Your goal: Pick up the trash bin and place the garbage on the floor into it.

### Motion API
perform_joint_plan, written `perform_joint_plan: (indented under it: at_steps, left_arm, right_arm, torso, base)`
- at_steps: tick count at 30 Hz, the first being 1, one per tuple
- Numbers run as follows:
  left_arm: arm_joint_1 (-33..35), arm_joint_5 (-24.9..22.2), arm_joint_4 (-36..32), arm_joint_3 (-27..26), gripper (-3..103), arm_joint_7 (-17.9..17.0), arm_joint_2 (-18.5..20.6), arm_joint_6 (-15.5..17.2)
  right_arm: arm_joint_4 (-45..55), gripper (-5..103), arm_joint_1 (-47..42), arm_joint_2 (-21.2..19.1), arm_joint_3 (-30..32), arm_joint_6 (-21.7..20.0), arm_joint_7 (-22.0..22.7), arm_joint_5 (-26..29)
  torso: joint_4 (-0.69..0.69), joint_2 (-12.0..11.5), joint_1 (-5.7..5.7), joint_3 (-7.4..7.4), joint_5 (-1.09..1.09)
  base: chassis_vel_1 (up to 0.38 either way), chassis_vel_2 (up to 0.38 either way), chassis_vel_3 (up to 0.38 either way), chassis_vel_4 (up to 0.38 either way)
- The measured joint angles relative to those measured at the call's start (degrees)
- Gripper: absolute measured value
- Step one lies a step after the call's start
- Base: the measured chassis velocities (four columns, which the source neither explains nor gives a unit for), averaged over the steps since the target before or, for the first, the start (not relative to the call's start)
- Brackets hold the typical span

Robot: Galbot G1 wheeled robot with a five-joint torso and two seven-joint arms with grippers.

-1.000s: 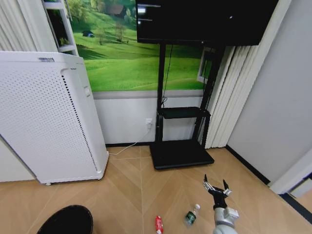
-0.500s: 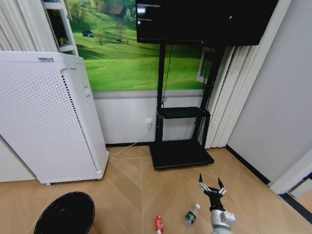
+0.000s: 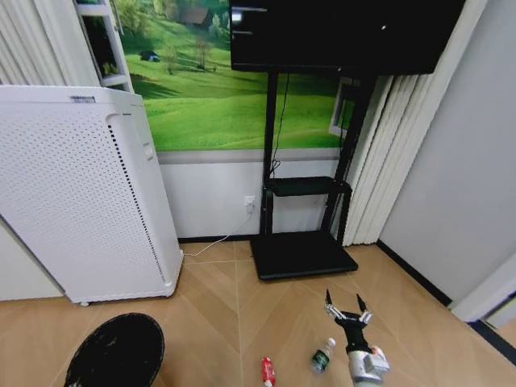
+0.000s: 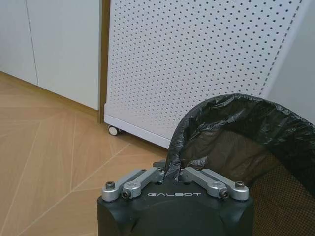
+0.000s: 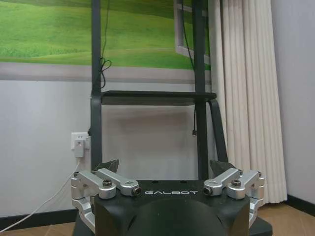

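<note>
The bin [image 3: 115,352] sits at the lower left of the head view, black liner puffed over its rim, right in front of the big white perforated unit [image 3: 81,193]. In the left wrist view the left gripper [image 4: 173,173] has its fingers pinched tight on the bin's near rim, liner bunched between them, so it's got hold of the bin [image 4: 246,147]. Whether the bin is off the floor [image 3: 218,322] can't be told. The right gripper [image 3: 343,310] hangs low on the right side, spread wide and holding nothing, pointed toward the black TV stand [image 3: 302,254] by the wall; the right wrist view shows both fingers [image 5: 109,166] far apart with the stand's shelf [image 5: 157,97] ahead. On the floor between bin and right gripper lie the red wrapper [image 3: 267,371] and, just beside the right arm, the little bottle [image 3: 322,355] with its white cap and green label. The two bits of trash are near each other but not touching.
</note>
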Motion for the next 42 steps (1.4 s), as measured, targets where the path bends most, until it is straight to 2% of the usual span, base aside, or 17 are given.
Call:
perform_joint_plan:
  at_steps: [13, 16, 18, 22, 24, 26, 28, 32, 35, 37, 38, 40, 42]
  left_arm:
    - [0.0, 0.3, -0.2, 0.4, 4, 0.4, 0.2, -0.1]
    - [-0.3, 0.5, 0.0, 1.0, 4, 0.6, 0.3, -0.2]
    - [-0.5, 0.5, 0.1, 1.3, 4, 0.6, 0.4, -0.3]
    - [-1.6, 0.6, 0.8, 1.9, 4, 0.3, 0.6, -1.1]
    - [-2.3, 0.9, 1.2, 2.3, 4, 0.4, 0.7, -1.8]
    - [-2.4, 1.0, 1.3, 2.4, 4, 0.4, 0.7, -1.9]
    - [-2.8, 1.1, 1.4, 2.4, 4, 0.6, 0.7, -1.9]
    - [-3.2, 1.1, 1.7, 2.3, 4, 0.7, 0.7, -1.9]
    - [-3.7, 1.1, 2.1, 2.4, 4, 0.6, 0.7, -1.9]
    - [-3.9, 1.1, 2.1, 2.4, 4, 0.6, 0.7, -1.9]
    - [-4.2, 1.1, 2.1, 2.5, 4, 0.5, 0.8, -1.9]
    - [-4.4, 1.1, 2.0, 2.5, 4, 0.3, 0.8, -1.8]
    - [-4.5, 1.1, 1.2, 2.6, 4, 0.1, 0.8, -1.1]
  right_arm:
    - [-0.7, 100, 0.8, -1.1, 0.3, 1.0, 1.0, -1.0]
    - [-0.5, 100, 0.6, -1.4, 0.1, 0.3, 0.8, -1.4]
    - [-0.5, 100, 0.2, -1.6, 0.0, 0.0, 0.4, -2.0]
    - [-0.6, 100, -1.1, -2.4, -0.4, -2.6, 0.0, -3.3]
    - [-2.7, 100, -1.9, -3.5, -0.8, -6.9, 3.0, -5.6]
    - [-3.6, 100, -1.9, -3.8, -0.8, -7.3, 4.0, -6.6]
    - [-7.8, 100, -1.2, -4.7, -0.7, -5.6, 6.7, -11.4]
    - [-9.4, 100, -1.1, -5.5, -0.5, -4.8, 6.8, -11.9]
    - [-9.9, 100, -3.0, -7.0, -1.5, -7.6, 2.0, -10.0]
    - [-9.9, 100, -3.3, -7.2, -1.8, -8.4, 1.2, -9.7]
    - [-10.4, 100, -4.0, -7.9, -2.9, -11.5, -1.3, -8.7]
    - [-10.9, 100, -4.1, -8.4, -3.5, -13.0, -2.7, -8.4]
    - [-12.9, 100, -3.0, -9.5, -5.0, -16.6, -5.4, -7.7]
  torso:
    - [0.0, 0.0, 0.0, -0.01, 0.01]
    - [0.0, 0.0, 0.01, 0.0, -0.04]
    - [0.01, 0.0, 0.01, 0.0, 0.01]
    - [0.01, 0.0, 0.01, 0.0, -0.01]
    - [0.0, 0.0, 0.01, 0.0, 0.02]
    - [-0.01, 0.0, 0.01, 0.0, 0.01]
    - [-0.01, 0.0, 0.0, 0.0, 0.04]
    - [0.0, 0.0, 0.0, 0.0, -0.01]
    - [0.01, 0.0, 0.0, 0.0, 0.0]
    - [0.01, 0.0, 0.0, 0.0, -0.01]
    - [-0.01, 0.0, 0.0, 0.0, 0.01]
    - [-0.01, 0.0, 0.0, 0.0, 0.01]
    - [-0.01, 0.0, 0.0, 0.0, 0.0]
  base:
    - [0.26, 0.242, -0.254, -0.245]
    - [0.213, 0.198, -0.188, -0.171]
    - [0.164, 0.092, -0.124, -0.127]
    - [0.016, 0.018, 0.02, -0.012]
    - [-0.095, -0.043, 0.057, 0.039]
    - [-0.111, -0.06, 0.052, 0.047]
    - [-0.032, -0.038, 0.012, 0.013]
    - [0.0, 0.0, 0.0, 0.0]
    - [0.0, 0.0, 0.0, 0.0]
    - [0.0, 0.0, 0.0, 0.0]
    - [0.0, 0.0, 0.0, 0.0]
    - [0.0, 0.0, 0.0, 0.0]
    - [0.0, 0.0, 0.0, 0.0]
